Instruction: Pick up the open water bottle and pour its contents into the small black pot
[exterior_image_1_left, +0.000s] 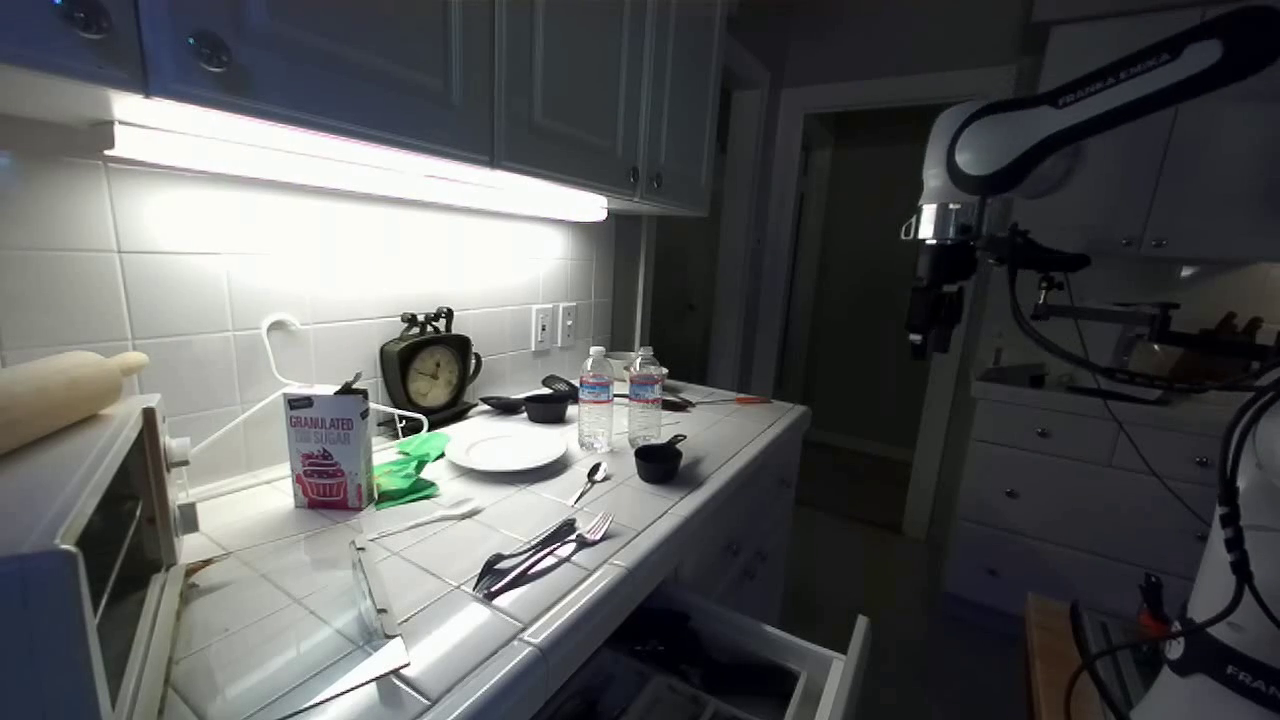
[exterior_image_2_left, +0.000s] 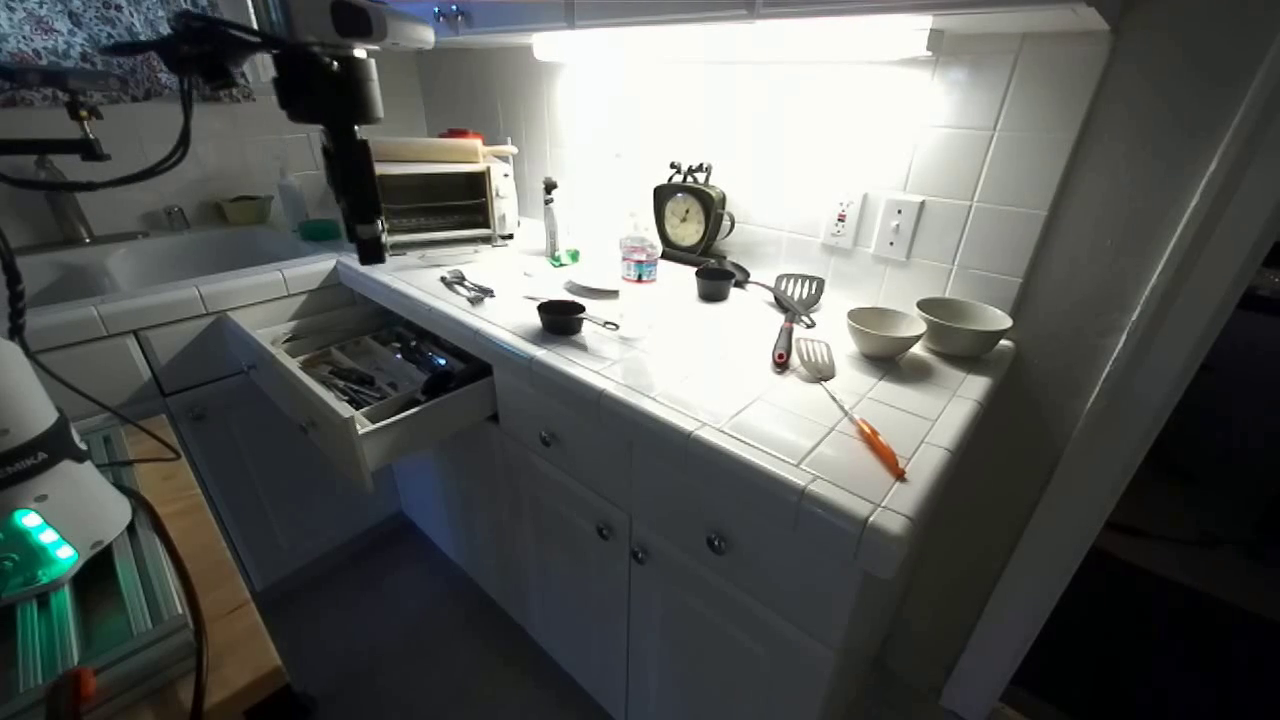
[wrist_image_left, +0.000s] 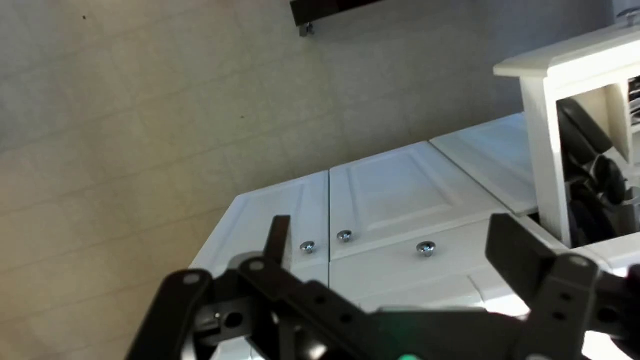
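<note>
Two clear plastic water bottles (exterior_image_1_left: 596, 405) (exterior_image_1_left: 645, 405) with red-and-blue labels stand upright on the tiled counter in an exterior view. Both tops look whitish, so I cannot tell which is open. A bottle (exterior_image_2_left: 639, 262) also shows in an exterior view, partly lost in glare. A small black pot with a handle (exterior_image_1_left: 658, 462) (exterior_image_2_left: 562, 317) sits near the counter's front edge in both exterior views. A similar black round vessel (exterior_image_1_left: 547, 407) (exterior_image_2_left: 714, 283) sits farther back. My gripper (wrist_image_left: 390, 220) (exterior_image_1_left: 930, 345) (exterior_image_2_left: 370, 250) is open and empty, pointing down, away from the bottles.
An open drawer (exterior_image_2_left: 400, 440) juts out below the counter. On the counter are a white plate (exterior_image_1_left: 505, 452), sugar carton (exterior_image_1_left: 330, 450), clock (exterior_image_1_left: 430, 375), cutlery (exterior_image_1_left: 545, 555), spatulas (exterior_image_2_left: 798, 290) and bowls (exterior_image_2_left: 885, 332). Wall cabinets (exterior_image_1_left: 320, 70) hang above.
</note>
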